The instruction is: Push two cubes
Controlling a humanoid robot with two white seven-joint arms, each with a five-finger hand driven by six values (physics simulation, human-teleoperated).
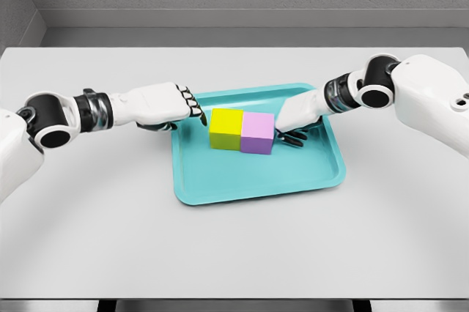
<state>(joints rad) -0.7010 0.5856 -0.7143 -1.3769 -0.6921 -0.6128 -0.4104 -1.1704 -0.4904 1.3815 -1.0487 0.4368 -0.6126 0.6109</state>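
While the yellow cube and the pink cube sit side by side and touching in the middle of the teal tray, a hand waits at each outer side. The left hand is beside the yellow cube, near the tray's left rim, fingers pressed together and holding nothing. The right hand is against the pink cube, fingers loose and low over the tray floor. The tray lies on the gray table. I think a hard or crooked push could make the cubes twist apart, or slide the whole tray.
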